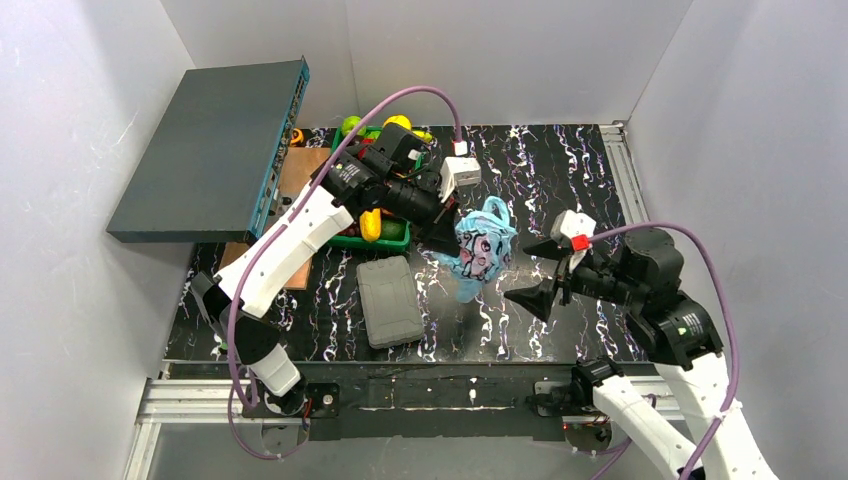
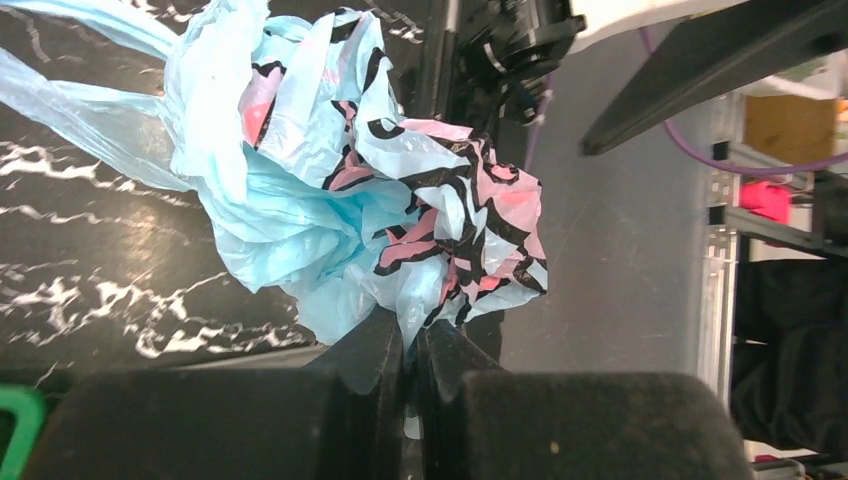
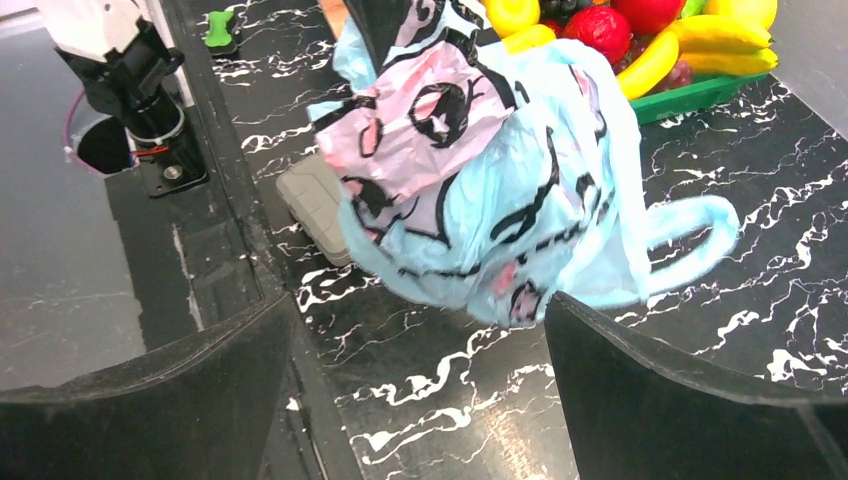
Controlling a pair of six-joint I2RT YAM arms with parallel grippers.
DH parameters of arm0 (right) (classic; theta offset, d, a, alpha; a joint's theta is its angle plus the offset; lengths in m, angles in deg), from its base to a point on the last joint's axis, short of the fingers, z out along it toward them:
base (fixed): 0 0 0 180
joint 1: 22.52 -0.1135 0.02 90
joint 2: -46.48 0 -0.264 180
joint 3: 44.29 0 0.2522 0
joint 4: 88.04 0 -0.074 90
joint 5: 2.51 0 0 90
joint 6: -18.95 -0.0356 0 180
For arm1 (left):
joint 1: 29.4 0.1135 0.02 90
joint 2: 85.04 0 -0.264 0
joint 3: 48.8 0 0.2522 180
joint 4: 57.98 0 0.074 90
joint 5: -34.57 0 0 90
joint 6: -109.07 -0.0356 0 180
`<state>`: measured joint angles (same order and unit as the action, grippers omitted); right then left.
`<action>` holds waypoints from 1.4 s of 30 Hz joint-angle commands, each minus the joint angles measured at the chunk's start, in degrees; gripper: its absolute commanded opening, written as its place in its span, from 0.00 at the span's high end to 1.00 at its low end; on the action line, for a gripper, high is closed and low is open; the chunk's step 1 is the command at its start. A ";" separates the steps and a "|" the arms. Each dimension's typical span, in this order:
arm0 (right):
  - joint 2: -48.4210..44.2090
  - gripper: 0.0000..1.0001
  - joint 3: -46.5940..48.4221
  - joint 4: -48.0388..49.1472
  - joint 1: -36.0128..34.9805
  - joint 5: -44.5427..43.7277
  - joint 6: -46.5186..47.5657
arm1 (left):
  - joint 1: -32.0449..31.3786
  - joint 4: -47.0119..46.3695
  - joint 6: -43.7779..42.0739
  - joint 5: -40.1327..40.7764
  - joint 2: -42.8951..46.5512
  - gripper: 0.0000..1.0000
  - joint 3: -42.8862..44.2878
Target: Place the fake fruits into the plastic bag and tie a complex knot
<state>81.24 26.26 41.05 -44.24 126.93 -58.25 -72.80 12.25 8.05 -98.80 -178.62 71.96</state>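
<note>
The plastic bag [image 1: 484, 247] is light blue with pink-and-black faces and hangs crumpled over the middle of the table. My left gripper [image 1: 450, 226] is shut on a fold of its plastic, and the wrist view shows the film pinched between the closed jaws [image 2: 410, 338] with the bag [image 2: 330, 180] bunched just beyond them. My right gripper [image 1: 536, 272] is open to the right of the bag. Its two fingers are in the air just beside the bag [image 3: 480, 180], high above the table, and one handle loop [image 3: 700, 240] dangles free. The fake fruits [image 3: 640, 40] lie in the green tray [image 1: 396, 241].
A grey ribbed case [image 1: 390, 300] lies on the table in front of the tray. A large dark flat box [image 1: 210, 150] leans at the back left above a cardboard sheet [image 1: 300, 170]. White walls close in both sides and the back.
</note>
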 commanded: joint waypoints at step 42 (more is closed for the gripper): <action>-1.32 0.99 -3.56 8.96 -9.83 -12.22 -18.92 | 12.99 -12.77 -25.48 -0.59 23.65 0.02 -24.10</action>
<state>76.91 14.00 47.61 -56.26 105.25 -67.65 -59.42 2.24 -6.42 -99.61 -163.86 57.15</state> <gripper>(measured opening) 0.031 0.960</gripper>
